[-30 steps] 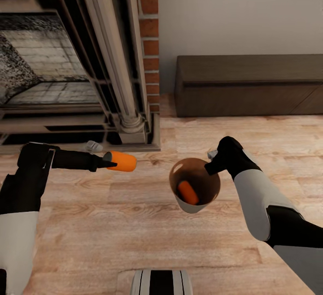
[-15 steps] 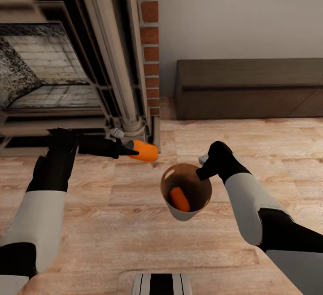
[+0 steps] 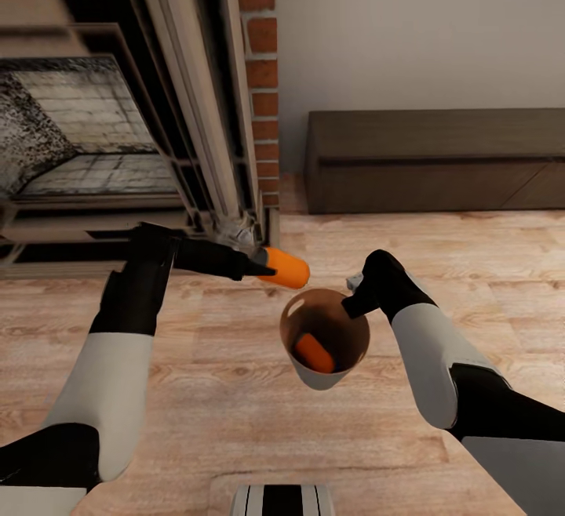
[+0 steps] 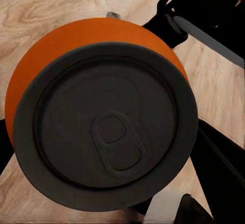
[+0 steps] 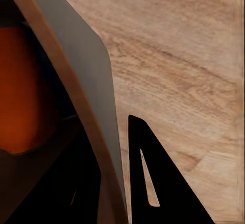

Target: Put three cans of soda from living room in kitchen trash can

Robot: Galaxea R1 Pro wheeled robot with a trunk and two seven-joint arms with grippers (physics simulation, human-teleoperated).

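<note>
My left gripper is shut on a bright orange can of soda, held lying sideways just above the far rim of the tash can. In the left wrist view the can's grey metal top faces the camera. The tash can is light grey outside and coppery brown inside, and hangs tilted above the wood floor. My right gripper is shut on its rim at the right. A second orange can of soda lies inside it, seen too as the orange can of soda behind the bin's wall.
A dark fireplace with a brick column stands ahead on the left. A low dark cabinet runs along the wall to the right. Light wood floor spreads below, and my base shows at the bottom edge.
My left arm has swung right with the orange can, from well left of the bin to just over its far rim. The right arm and bin have shifted slightly left.
</note>
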